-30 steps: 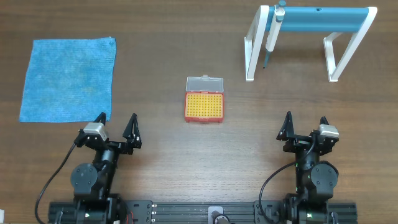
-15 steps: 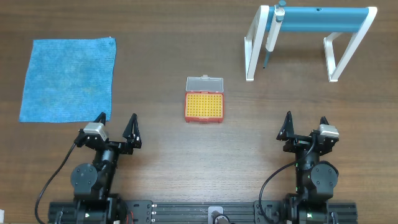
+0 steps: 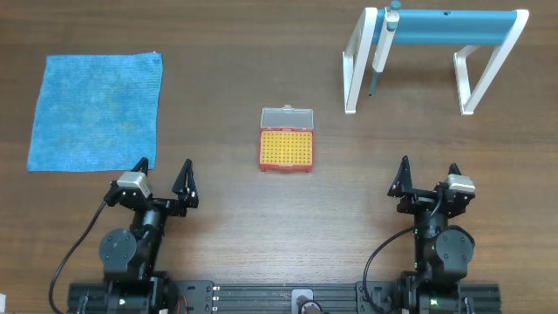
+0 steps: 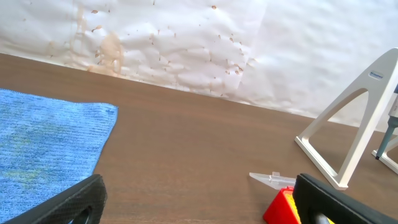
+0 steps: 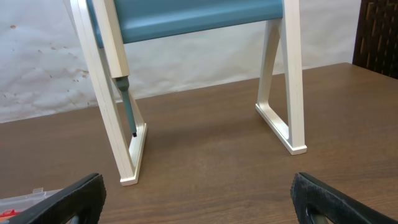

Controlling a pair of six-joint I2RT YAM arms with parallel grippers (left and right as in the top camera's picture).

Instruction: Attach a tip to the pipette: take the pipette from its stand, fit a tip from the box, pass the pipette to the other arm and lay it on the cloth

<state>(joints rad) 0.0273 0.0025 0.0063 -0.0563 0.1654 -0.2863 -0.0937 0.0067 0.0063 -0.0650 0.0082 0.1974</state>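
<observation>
Tabletop (image 3: 261, 78): brown wood grain, carrying every item listed below. Both arm bases stand along its near edge.

Cloth (image 3: 96, 112): blue, roughly square, spread flat at the far left. Its near right corner lies just beyond the left gripper.

Stand (image 3: 449, 28): teal crossbar on two white A-shaped legs, at the far right, straight out from the right arm.

Left gripper (image 3: 164, 166): near left, pointing away from its base. Fingers spread wide, holding nothing. Its wrist view takes in the cloth's edge to one side, and the box and a stand leg to the other.

Right gripper (image 3: 428, 166): near right, in a matching pose. Fingers spread wide, holding nothing. It faces the stand and is well apart from it.

Box (image 3: 286, 150): orange-red, packed with rows of yellow tips, with a clear lid folded open on its far side. It sits at the middle of the tabletop, between the two arms and farther out than both grippers, well apart from cloth and stand.

Pipette (image 3: 382, 52): hung upright at the left end of the crossbar, just beside the stand's left leg. White body, grey-teal thin end pointing down towards the foot of that leg. Neither gripper touches it.
</observation>
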